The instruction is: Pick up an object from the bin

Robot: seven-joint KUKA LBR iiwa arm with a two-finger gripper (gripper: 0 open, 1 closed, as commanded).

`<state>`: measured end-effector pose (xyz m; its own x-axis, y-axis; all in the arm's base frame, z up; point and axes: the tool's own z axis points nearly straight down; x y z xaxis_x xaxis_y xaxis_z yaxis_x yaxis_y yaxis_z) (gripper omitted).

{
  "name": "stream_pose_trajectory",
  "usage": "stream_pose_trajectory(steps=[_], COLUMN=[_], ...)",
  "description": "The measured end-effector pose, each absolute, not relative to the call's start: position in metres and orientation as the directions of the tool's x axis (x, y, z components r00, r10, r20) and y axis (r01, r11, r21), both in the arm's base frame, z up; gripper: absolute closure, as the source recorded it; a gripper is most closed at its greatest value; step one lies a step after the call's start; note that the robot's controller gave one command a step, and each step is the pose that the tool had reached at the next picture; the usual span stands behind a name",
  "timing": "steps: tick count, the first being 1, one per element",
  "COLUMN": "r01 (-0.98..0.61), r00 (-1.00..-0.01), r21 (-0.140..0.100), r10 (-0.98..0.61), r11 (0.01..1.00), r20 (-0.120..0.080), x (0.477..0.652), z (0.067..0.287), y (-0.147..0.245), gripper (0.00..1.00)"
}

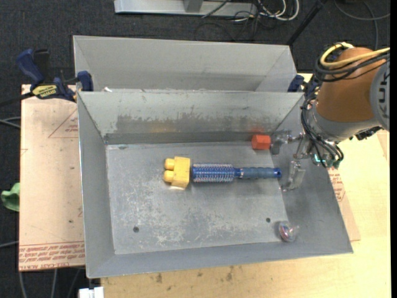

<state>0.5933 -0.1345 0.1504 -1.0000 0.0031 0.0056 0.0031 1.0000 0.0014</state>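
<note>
The arm reaches in from three o'clock with its orange cover and looped cables hanging over the rim of the bin. The pincer is low at the three o'clock side of the floor, right where the sloped wall meets the flat. From this angle I cannot tell whether the pincer is open or closed, and nothing can be seen gripped in it.

Nearest to it is the blue brush, lying flat across the middle of the bin. Its bristled head is toward nine o'clock and its slim handle points to three o'clock. The handle's tip ends just beside the pincer, but I cannot tell whether the two touch.

A yellow block sits against the nine o'clock end of the brush, touching the head or very nearly so. Its studs face nine o'clock.

At about eleven o'clock from the pincer, a small orange block rests at the foot of the back wall. It is near the pincer but apart from it.

Down at five o'clock in the bin, near the front corner, lies a small clear roundish thing. It is too small to name, and it lies well apart from the brush.
</note>
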Motion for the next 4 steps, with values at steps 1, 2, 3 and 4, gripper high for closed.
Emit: stream_pose_trajectory(steps=[1,2,3,4], r01=[-0.058,-0.252,-0.253,-0.269], r00=[-0.998,-0.968,-0.967,-0.963], r21=[0.005,0.001,0.000,-0.002], r10=[-0.058,-0.252,-0.253,-0.269], r11=[0.998,0.968,0.967,0.963], r20=[0.005,-0.001,-0.002,-0.009], x=[0.619,0.607,0.607,0.561], z=[0.073,0.070,0.070,0.256], y=[-0.082,-0.073,-0.073,-0.039], gripper=[0.00,0.00,1.00,1.00])
